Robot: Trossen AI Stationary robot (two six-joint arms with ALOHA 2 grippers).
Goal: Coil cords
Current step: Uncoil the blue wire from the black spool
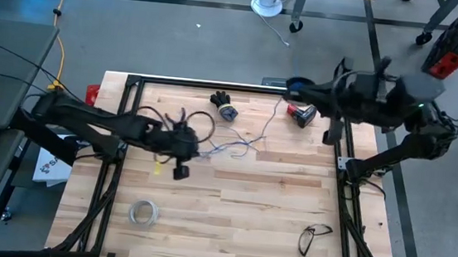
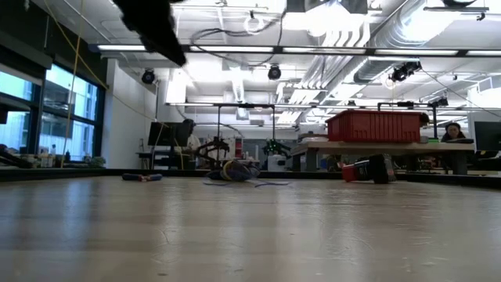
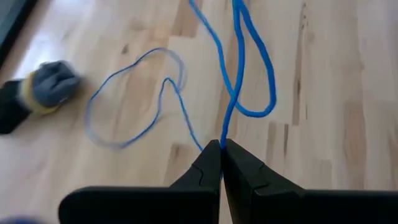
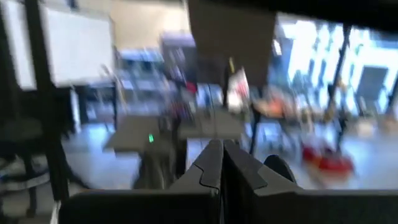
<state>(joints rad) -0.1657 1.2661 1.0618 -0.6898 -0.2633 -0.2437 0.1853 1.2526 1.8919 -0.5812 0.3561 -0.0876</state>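
My wire [image 3: 239, 68] runs off the frame's edge beyond my left gripper [image 3: 221, 149], its far loop [image 3: 134, 96] smeared. Beside that loop, the grey glove [image 3: 46, 87] is blurred, half cut off.

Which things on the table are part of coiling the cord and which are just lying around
Part of the job:
thin blue wire, loose on the wood
right gripper, shut, raised off the table
left gripper, shut on the wire

Lying about:
red and black object
whitish ring of tape
eyeglasses
small dark glove by the far edge
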